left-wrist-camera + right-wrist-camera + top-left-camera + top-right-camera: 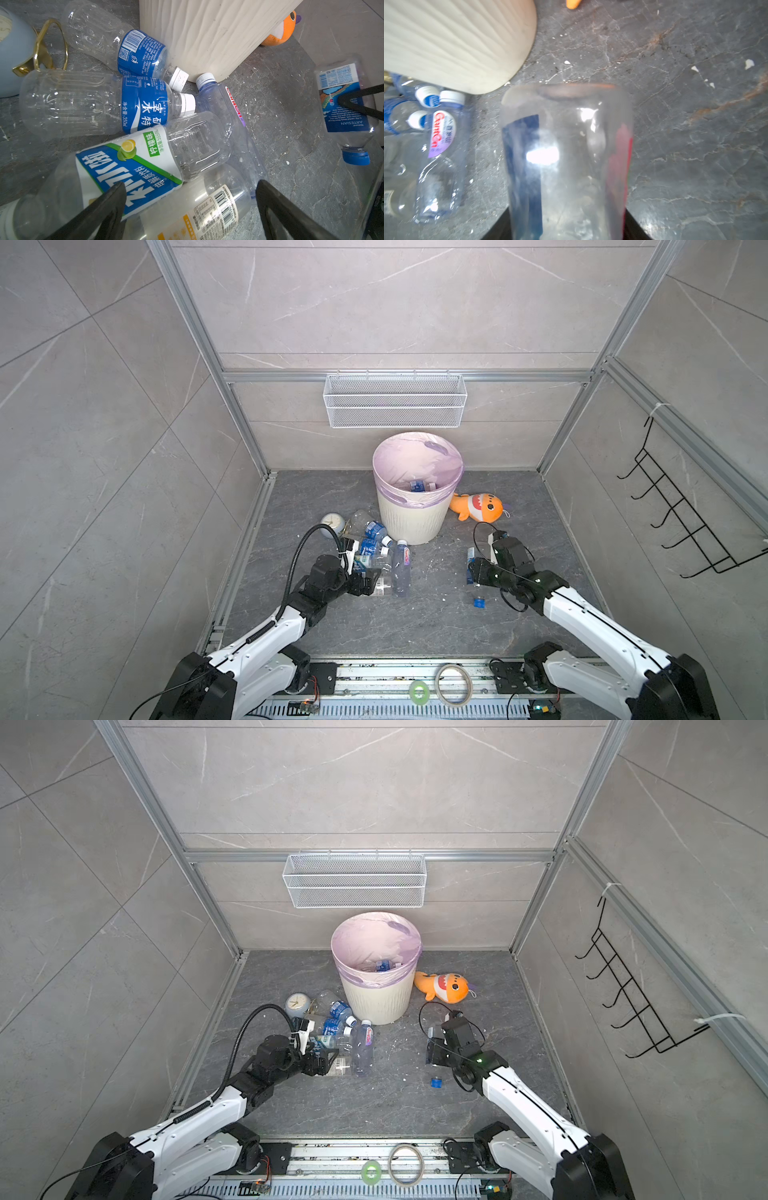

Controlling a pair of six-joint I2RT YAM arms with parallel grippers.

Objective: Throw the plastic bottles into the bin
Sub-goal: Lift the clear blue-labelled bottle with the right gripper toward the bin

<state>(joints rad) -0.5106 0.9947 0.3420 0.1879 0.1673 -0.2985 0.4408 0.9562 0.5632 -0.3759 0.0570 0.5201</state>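
White arms, black joints, black cables

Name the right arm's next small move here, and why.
Probably lift. The right gripper is shut on a clear bottle low over the floor, and the bin stands apart beyond it with a tall rim, so the bottle must rise before it can go over.

My left hand hangs low with jaws spread wide, arm reaching forward, while my right hand, wrist bent inward, is clamped shut on a bottle.
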